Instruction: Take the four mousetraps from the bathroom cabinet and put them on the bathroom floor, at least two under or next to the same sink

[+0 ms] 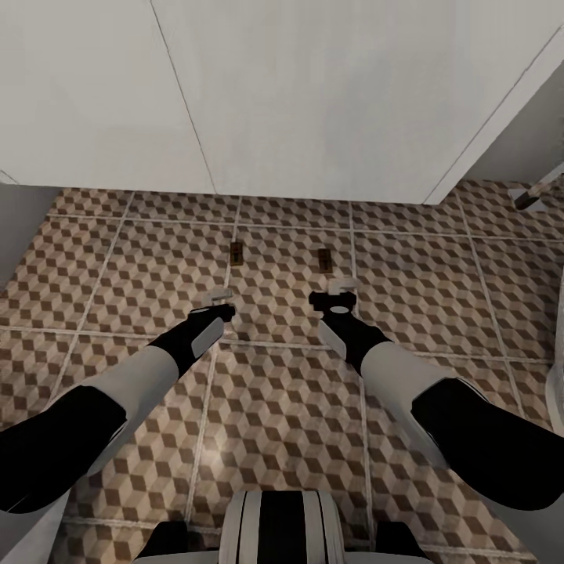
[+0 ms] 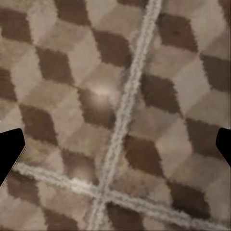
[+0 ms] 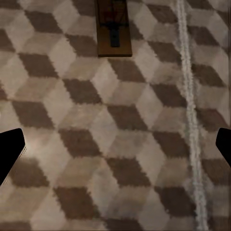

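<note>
You are hovering both grippers, left gripper (image 1: 222, 300) and right gripper (image 1: 333, 296), spread wide, gripping nothing. Two tiny dark brown wooden mousetraps (image 1: 236, 251) (image 1: 323, 258) are lying on cube-patterned tile floor (image 1: 157, 266), near white cabinet. Likely next: returning for remaining two.

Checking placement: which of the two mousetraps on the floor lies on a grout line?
The left mousetrap, ahead of the left gripper: it straddles a pale grout line. The right mousetrap, ahead of the right gripper, lies wholly inside one tile.
</note>
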Controlling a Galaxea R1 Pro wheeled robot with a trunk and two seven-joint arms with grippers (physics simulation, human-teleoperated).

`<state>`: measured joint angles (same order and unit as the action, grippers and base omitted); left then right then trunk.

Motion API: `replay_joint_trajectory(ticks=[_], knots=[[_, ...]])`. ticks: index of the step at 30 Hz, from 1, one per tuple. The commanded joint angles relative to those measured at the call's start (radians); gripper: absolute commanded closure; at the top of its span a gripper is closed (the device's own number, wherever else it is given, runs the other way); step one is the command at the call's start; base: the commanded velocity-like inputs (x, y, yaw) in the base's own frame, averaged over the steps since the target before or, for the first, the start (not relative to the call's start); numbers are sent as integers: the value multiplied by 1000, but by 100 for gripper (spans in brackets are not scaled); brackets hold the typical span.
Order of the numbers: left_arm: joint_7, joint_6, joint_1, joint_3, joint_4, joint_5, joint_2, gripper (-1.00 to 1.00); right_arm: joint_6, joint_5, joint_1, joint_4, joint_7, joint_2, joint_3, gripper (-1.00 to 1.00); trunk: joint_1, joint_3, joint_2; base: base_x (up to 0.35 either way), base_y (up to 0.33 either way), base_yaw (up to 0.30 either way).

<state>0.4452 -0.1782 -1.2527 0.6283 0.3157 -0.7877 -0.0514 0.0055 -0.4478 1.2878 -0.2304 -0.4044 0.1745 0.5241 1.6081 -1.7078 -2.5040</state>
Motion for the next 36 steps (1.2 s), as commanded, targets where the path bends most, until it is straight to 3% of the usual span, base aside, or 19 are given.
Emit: replay_joint_trajectory(ticks=[1, 18, 29, 36], knots=[[7, -4, -1, 8, 2, -6, 1, -100, 1, -8, 1, 0, -6, 0, 8, -100, 0, 3, 0, 0, 0, 0], [7, -4, -1, 8, 2, -5, 1, -100, 1, -9, -1, 0, -6, 0, 8, -100, -9, 69, 5, 0, 0, 0], [8, -4, -1, 8, 2, -6, 1, -100, 1, -9, -5, 0, -5, 0, 8, -100, -51, 103, 82, 0, 0, 0], [11, -3, -1, 8, 1, -4, 1, -100, 1, -8, -8, 0, -5, 0, 8, -100, -51, 103, 82, 0, 0, 0]])
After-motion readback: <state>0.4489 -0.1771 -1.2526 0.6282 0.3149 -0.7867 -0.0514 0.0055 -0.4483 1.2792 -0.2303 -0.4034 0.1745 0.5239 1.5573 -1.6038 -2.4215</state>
